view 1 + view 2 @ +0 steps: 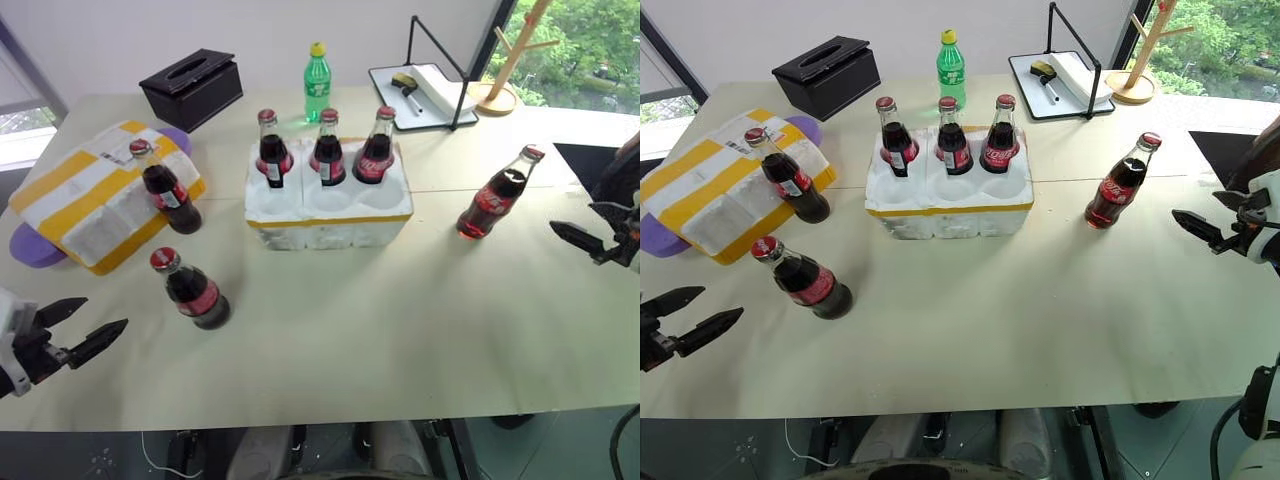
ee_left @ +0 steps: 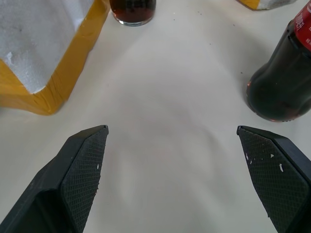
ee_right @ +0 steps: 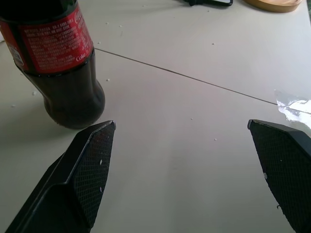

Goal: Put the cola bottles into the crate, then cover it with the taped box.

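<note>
A pale cream table fills the scene, with a white wall behind and green trees through the window at the far right. The crate sits mid-table, three cola bottles standing in its back wells. To its left lies the taped box with two more bottles beside it; to its right stands one bottle. Behind the crate: a green plastic bottle and a black tissue box. Left gripper spread wide, empty, well in front of the box; right gripper spread too, empty, beyond the lone bottle.
</note>
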Tool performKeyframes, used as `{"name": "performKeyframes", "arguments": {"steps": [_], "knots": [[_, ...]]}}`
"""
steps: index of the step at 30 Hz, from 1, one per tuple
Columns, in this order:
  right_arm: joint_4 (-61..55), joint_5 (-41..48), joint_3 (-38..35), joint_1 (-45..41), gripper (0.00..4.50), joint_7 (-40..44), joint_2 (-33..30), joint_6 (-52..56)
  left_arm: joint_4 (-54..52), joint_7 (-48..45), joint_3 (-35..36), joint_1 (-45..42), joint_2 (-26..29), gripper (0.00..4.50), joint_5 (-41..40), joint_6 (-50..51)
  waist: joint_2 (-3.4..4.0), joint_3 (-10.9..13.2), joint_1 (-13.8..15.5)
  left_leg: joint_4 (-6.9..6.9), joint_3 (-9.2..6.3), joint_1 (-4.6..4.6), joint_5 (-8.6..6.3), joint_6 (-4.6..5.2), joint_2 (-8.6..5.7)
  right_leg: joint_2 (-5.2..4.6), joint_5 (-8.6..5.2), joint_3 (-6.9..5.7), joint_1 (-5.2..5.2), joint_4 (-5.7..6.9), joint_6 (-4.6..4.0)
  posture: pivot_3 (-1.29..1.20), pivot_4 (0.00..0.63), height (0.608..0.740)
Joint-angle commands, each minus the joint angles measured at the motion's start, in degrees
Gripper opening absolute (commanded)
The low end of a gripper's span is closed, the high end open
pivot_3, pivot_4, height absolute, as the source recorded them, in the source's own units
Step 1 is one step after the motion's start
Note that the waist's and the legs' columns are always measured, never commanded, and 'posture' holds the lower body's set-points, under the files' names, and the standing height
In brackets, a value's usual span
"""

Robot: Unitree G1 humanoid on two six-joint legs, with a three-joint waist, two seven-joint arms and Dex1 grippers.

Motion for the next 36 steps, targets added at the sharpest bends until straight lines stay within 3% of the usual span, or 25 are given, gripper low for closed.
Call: {"name": "performKeyframes", "arguments": {"steps": [1, 25, 29, 36], "knots": [[-1.93, 1.52, -1.76, 0.11, 4.50, 0.09, -0.82, -0.24, -0.53, -0.09, 0.72, -1.14, 1.07, 4.45, -0.07, -0.35, 0.00, 0.00, 0.04, 0.00, 0.00, 0.00, 0.00, 0.00, 0.00, 0.00, 0.00, 0.00, 0.00, 0.00, 0.00, 0.00, 0.150, 0.736], [-5.69, 3.12, -1.53, 0.88, 4.50, 0.95, -2.98, 4.53, -0.96, 1.67, -0.60, -4.15, -1.77, 4.45, -1.32, 0.09, 0.04, -0.02, 0.01, 0.02, 0.01, 0.01, 0.01, -0.01, 0.00, 0.00, 0.01, 0.00, 0.01, 0.01, 0.01, 0.00, 0.150, 0.736], [-11.56, 5.74, -2.83, 1.77, 4.50, 4.85, -5.35, 10.42, -2.17, 2.66, -0.63, -4.97, -1.97, 4.45, -2.91, 1.14, 0.14, -0.02, 0.02, 0.01, 0.01, 0.01, 0.03, 0.01, -0.01, 0.00, 0.03, 0.01, -0.01, 0.03, 0.04, 0.00, 0.150, 0.736], [-36.72, 19.77, -10.81, 9.50, 4.50, 11.65, -9.27, 32.00, 1.08, 6.24, -2.52, -14.44, -0.02, 4.45, -4.40, 3.49, 0.20, -0.05, 0.56, 0.05, -0.02, 0.01, 0.03, 0.02, 0.01, 0.01, 0.03, 0.00, 0.00, 0.10, 0.05, 0.00, 0.150, 0.736]]}}
